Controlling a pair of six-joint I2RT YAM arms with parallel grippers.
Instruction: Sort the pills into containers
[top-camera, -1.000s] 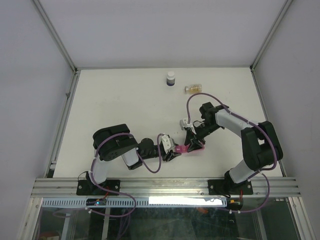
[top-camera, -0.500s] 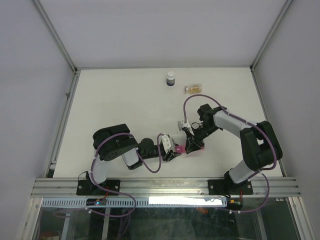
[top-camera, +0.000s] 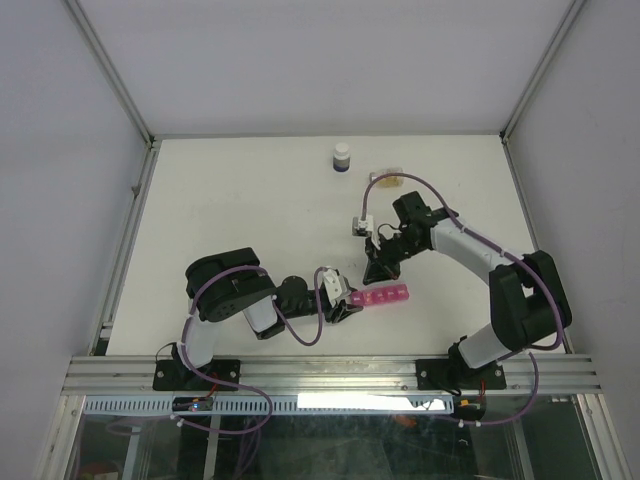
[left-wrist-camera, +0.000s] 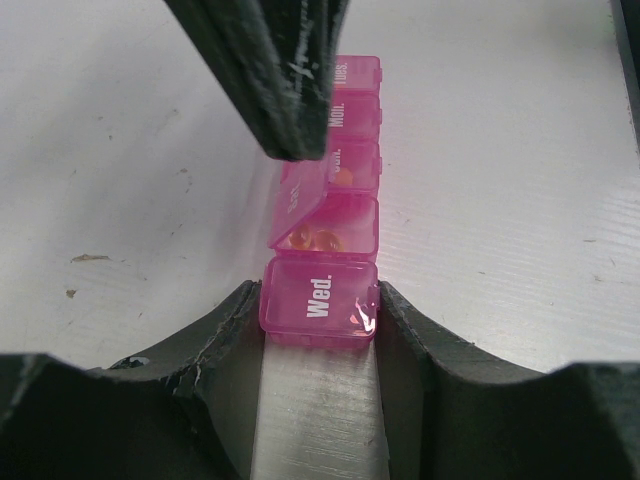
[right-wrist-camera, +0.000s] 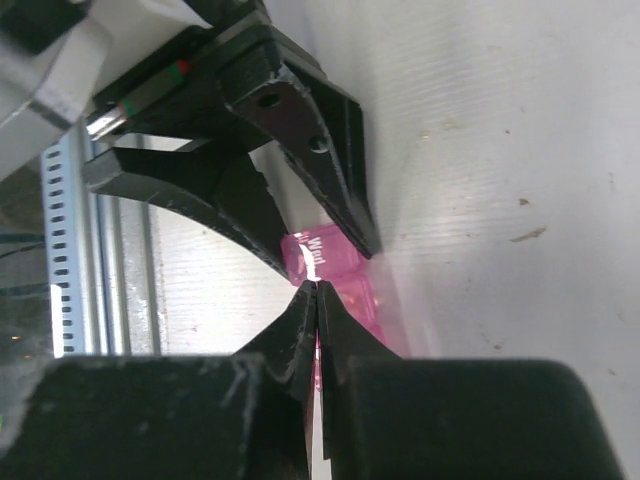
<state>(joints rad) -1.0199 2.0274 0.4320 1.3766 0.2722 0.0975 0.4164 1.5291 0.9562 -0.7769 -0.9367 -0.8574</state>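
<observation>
My left gripper (left-wrist-camera: 318, 305) is clamped on one end of the small bright pink see-through plastic pill organiser (top-camera: 385, 296), on the square box marked Wed. The strip lies on the white table (top-camera: 250, 200) near my bases. My right gripper (right-wrist-camera: 316, 300) has its two black fingers pressed together with nothing between them, and it hangs just over the row of boxes. The box next to Wed. has its thin pink lid (left-wrist-camera: 298, 200) tipped up, and a few tiny yellow-orange pills (left-wrist-camera: 313, 239) lie inside. So I think I am filling the boxes one by one and am now working that lid with my closed tips. Since pills are already in there, I guess the next move is to push the lid down until it snaps. I should do it softly, so the strip does not slip out of my left hold. The left wrist view shows the open lid, the pills and the day names, which the top view is too far off to show. Only the top view shows the small clear bottle with orange stuff inside (top-camera: 386, 174) and the dark bottle with a white cap (top-camera: 342, 157), both far back, well apart from the strip. The right wrist view shows my tips shut, but I cannot tell whether they touch the lid.
</observation>
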